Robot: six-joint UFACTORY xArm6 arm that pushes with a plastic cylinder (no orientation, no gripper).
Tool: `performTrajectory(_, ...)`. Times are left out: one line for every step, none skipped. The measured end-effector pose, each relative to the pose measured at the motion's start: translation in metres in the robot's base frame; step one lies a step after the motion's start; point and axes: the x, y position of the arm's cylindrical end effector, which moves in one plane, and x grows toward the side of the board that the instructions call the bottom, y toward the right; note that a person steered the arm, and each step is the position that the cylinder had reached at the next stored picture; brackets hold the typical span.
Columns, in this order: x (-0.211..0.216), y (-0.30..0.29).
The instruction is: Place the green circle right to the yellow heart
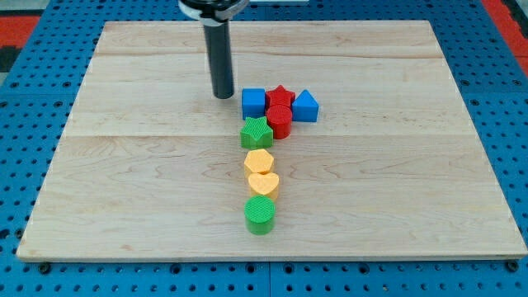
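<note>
Below the yellow heart [263, 183], touching it, sits the green circle [260, 215], not yet at the heart's right, so the whole push remains. My tip [223, 96] is a bare rod without fingers, well apart at the view's top, just left of the blue cube [253, 102]. No writing is legible anywhere.

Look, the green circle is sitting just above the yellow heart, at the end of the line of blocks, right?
Not quite. The camera view shows the green circle just below the yellow heart, toward the view's bottom, not above it. It is indeed at the end of the line of blocks. My tip is far off, left of the blue cube.
</note>
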Motion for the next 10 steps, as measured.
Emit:
performTrajectory(0.013,-0.028)
performTrajectory(0.081,-0.040)
performTrajectory(0.171,-0.041)
performTrajectory(0.219,-0.039)
performTrajectory(0.215,0.000)
performTrajectory(0.215,0.007)
performTrajectory(0.215,0.036)
performTrajectory(0.215,0.037)
performTrajectory(0.217,0.049)
performTrajectory(0.194,0.096)
